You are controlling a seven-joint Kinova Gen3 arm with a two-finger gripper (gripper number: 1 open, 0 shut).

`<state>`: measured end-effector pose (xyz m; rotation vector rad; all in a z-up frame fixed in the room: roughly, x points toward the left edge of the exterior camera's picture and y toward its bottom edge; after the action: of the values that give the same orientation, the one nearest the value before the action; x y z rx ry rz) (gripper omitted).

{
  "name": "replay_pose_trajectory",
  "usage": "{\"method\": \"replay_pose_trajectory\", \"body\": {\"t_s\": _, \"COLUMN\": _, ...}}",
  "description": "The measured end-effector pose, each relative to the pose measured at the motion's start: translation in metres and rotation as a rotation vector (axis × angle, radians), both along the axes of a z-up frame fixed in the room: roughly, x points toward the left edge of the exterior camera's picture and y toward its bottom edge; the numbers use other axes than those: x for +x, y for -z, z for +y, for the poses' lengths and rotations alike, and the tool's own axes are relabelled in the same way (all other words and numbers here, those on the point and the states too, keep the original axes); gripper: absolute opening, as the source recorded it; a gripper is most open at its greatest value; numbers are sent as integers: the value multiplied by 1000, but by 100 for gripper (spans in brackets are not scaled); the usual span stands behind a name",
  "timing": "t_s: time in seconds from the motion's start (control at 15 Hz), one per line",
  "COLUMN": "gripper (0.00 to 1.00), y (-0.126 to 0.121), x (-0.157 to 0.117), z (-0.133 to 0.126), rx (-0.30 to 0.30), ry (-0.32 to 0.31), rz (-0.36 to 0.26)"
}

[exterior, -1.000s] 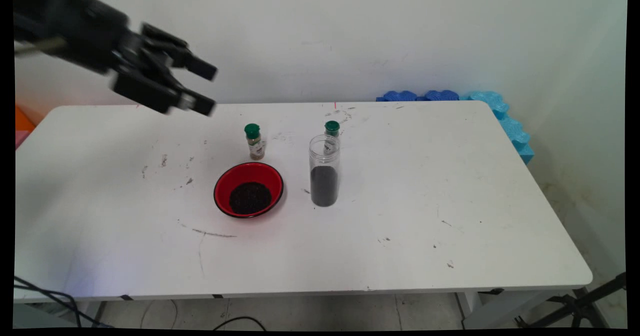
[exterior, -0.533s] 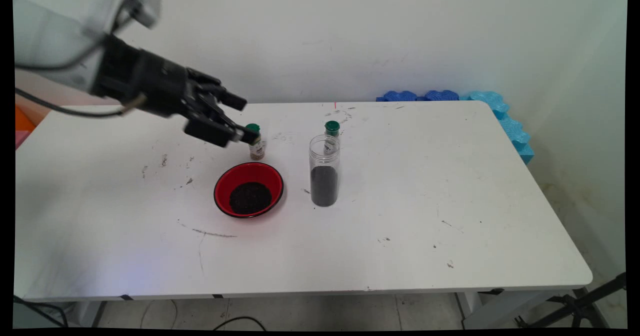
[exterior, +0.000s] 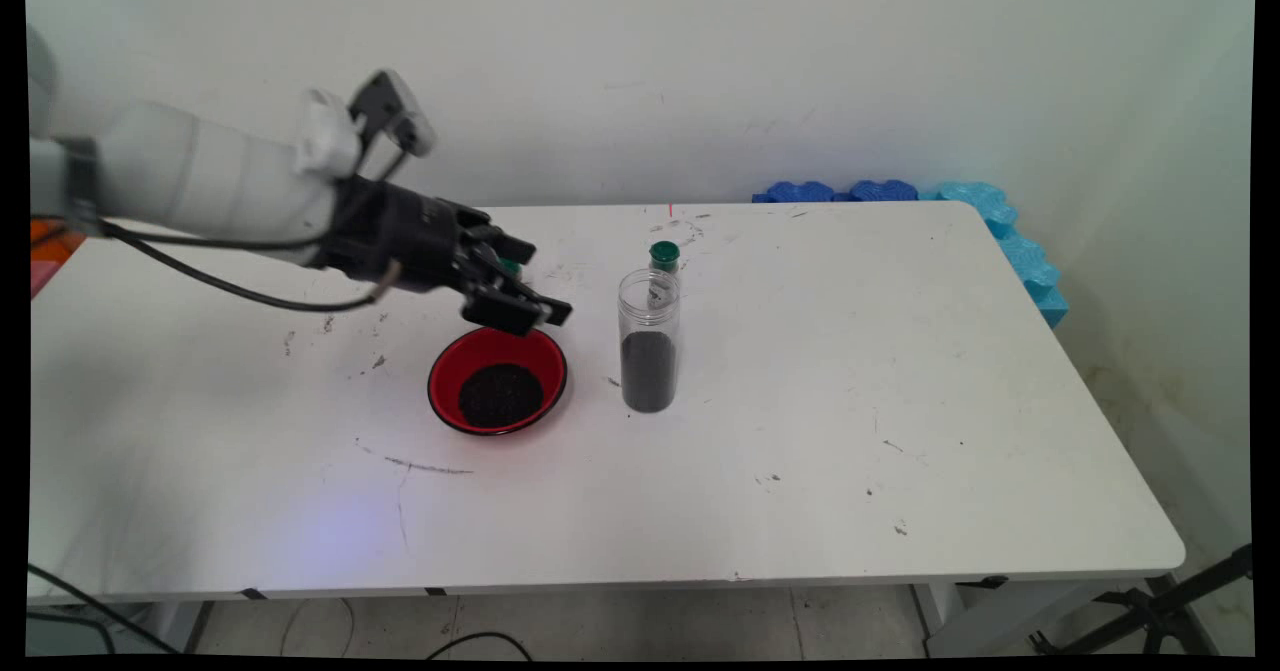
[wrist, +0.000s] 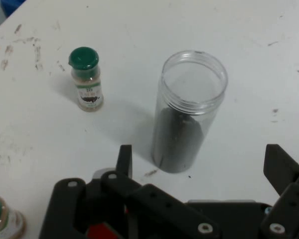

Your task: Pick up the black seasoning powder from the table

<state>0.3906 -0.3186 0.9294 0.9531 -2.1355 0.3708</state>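
Nearest you sits one red bowl (exterior: 497,379) of dark grains; just above its far rim your gripper (exterior: 530,281) hangs with fingers spread wide, holding nothing. Right of it stands one clear jar (wrist: 188,112), part-filled. Beyond are two green-capped spice bottles (wrist: 86,78), labels unreadable

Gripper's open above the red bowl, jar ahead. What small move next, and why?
Probably ease forward toward the clear jar: the gripper is open and empty, the jar stands upright, lidless, centred between the fingers but not yet between them. The red bowl lies below.
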Motion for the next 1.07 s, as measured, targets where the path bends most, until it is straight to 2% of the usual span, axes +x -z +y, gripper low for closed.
{"method": "replay_pose_trajectory", "body": {"t_s": 0.33, "gripper": 100, "y": 33, "x": -28, "z": -17, "rx": -3, "ry": -28, "rz": -15}}
{"method": "replay_pose_trajectory", "body": {"t_s": 1.07, "gripper": 100, "y": 67, "x": -56, "z": -34, "rx": -2, "ry": -33, "rz": -22}}
